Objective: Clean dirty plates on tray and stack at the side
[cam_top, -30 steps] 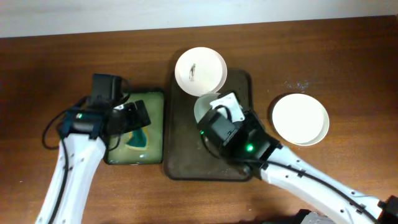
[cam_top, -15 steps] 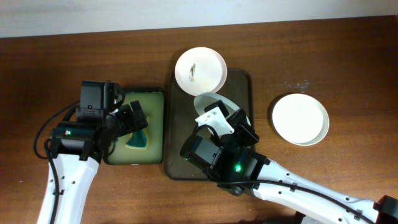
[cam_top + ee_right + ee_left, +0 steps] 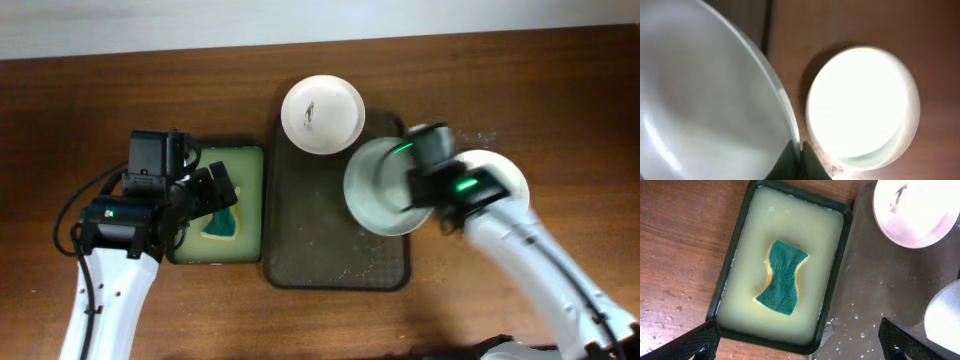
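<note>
The dark brown tray [image 3: 310, 240] lies mid-table. A dirty plate [image 3: 322, 114] with a dark smudge sits at the tray's far edge; it also shows in the left wrist view [image 3: 917, 212]. My right gripper [image 3: 415, 185] is shut on the rim of a second white plate [image 3: 375, 190], held above the tray's right edge; in the right wrist view [image 3: 799, 155] that plate [image 3: 705, 100] fills the left. A third white plate [image 3: 500, 190] lies on the table to the right, bright in the right wrist view [image 3: 862, 105]. My left gripper [image 3: 795, 342] is open and empty above the small tray.
A smaller dark-rimmed tray [image 3: 250, 200] with pale green-yellow inside holds a green sponge [image 3: 220, 225], left of the brown tray; the left wrist view shows the small tray [image 3: 832, 285] and the sponge [image 3: 782, 277]. Water drops wet the brown tray [image 3: 870, 315].
My right arm has swung down and to the right, carrying the plate from the tray's middle toward the plate on the table at the right. The left arm is still.
</note>
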You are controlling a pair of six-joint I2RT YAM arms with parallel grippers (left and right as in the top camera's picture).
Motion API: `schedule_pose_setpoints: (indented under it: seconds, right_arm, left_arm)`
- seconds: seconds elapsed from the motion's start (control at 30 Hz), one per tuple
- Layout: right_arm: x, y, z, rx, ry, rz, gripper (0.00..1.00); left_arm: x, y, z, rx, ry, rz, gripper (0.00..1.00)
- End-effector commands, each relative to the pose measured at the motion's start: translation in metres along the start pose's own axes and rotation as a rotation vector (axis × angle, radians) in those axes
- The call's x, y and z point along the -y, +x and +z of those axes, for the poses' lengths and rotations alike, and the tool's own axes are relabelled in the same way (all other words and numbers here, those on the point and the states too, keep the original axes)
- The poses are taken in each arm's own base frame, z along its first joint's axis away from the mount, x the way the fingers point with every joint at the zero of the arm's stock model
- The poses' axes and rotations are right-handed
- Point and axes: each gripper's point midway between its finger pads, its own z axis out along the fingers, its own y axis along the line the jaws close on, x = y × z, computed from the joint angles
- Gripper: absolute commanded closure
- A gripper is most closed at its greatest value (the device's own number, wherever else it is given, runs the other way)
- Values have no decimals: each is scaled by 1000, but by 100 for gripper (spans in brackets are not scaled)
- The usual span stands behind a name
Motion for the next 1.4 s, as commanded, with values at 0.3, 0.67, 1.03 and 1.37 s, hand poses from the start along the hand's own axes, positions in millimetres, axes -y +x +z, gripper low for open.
schedule_pose_setpoints:
  seconds: [0.3, 0.67, 1.03, 1.37]
  right_arm:
    - [184, 84, 86, -340, -132, 960, 53]
    - [-66, -93, -9, 98, -419, -52, 48]
    - [-154, -133, 177, 59, -555, 36, 96]
    - [-71, -6, 6, -430, -344, 63, 96]
  left_arm:
    - [-1, -4, -4, 17, 2, -6, 1]
    - [-1, -4, -4, 17, 2, -6, 1]
    - [-1, -4, -4, 17, 2, -6, 1]
    - [-1, -4, -4, 17, 2, -6, 1]
